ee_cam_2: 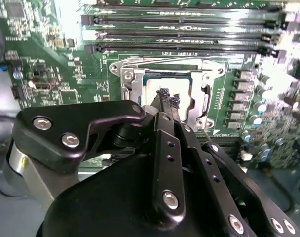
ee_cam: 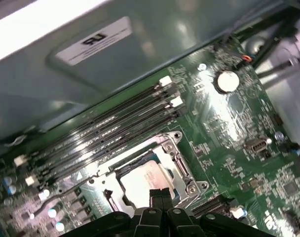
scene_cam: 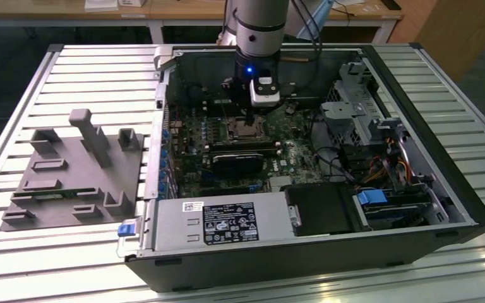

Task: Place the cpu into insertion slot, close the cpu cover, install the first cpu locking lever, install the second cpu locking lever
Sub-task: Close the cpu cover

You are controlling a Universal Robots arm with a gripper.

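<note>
1 arm: stood over the open computer case [scene_cam: 457, 189], which lay on the slatted counter [scene_cam: 74, 69], with its wrist inside the case.
Hand [scene_cam: 252, 118]: hung just above the socket on the motherboard [scene_cam: 297, 154]. In both wrist views [ee_cam_2: 168, 98] [ee_cam: 161, 193] its 2 fingers were clenched tip to tip, with nothing seen between them.
Cpu [ee_cam_2: 184, 89]: sat flat in the insertion slot [scene_cam: 244, 129], its dull silver top directly under the fingertips. Whether they touched it could not be told.
Cpu cover [ee_cam_2: 165, 66]: seemed to lie down over the socket as a silver frame around the chip, beside the 4 long memory slots [ee_cam_2: 179, 37].
Locking lever [ee_cam_2: 160, 60]: 1 thin wire bar ran along the socket edge nearest the memory slots. Whether it was latched could not be told.
Step in hand: by my judgement the chip was already placed and the cover looked lowered, so the work stood at the cover-and-lever stage.
What the move called for: likely a fine, firm push with the clenched tips on a thin metal part, kept clear of the bare chip top and the crowded board parts just beside the socket.
Elsewhere: 1 grey fixture tray [scene_cam: 65, 177] rested on the counter, well apart from the hand.
</note>
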